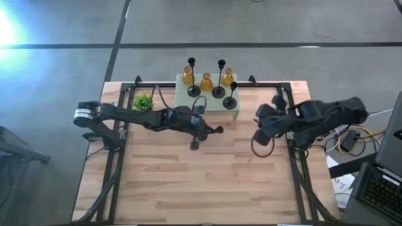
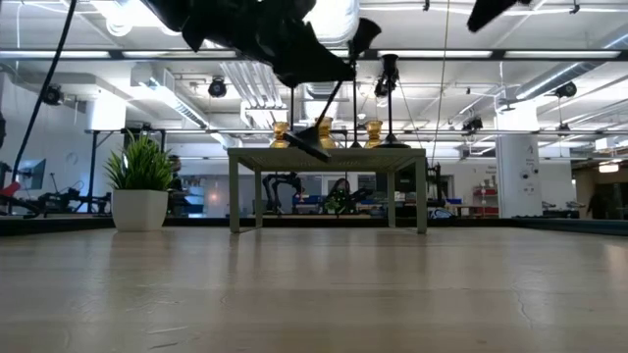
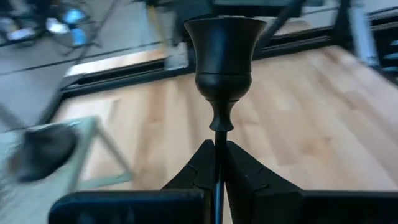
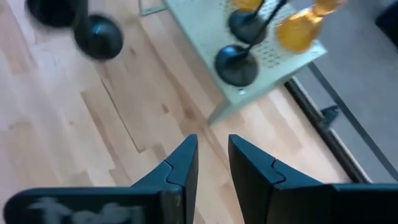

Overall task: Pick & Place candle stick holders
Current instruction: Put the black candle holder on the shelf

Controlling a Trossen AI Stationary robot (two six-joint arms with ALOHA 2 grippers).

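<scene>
A black candle stick holder point(image 3: 222, 68) sits clamped by its thin stem in the left tool point(image 3: 219, 163), held off the counter point(image 1: 207, 182) and tilted, just in front of the mint-green perforated stand point(image 1: 183, 99). Three more black holders point(image 1: 218, 78) and three amber holders point(image 1: 206, 82) stand on that stand beyond the tool. The right tool point(image 4: 212, 158) hovers near the stand's corner, fingers slightly parted and holding nothing.

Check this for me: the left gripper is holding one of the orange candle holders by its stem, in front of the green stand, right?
Not quite. The left gripper is shut on a black candle holder, not an orange one, as the left wrist view shows. The orange holders are on the green stand. The rest is right.
</scene>
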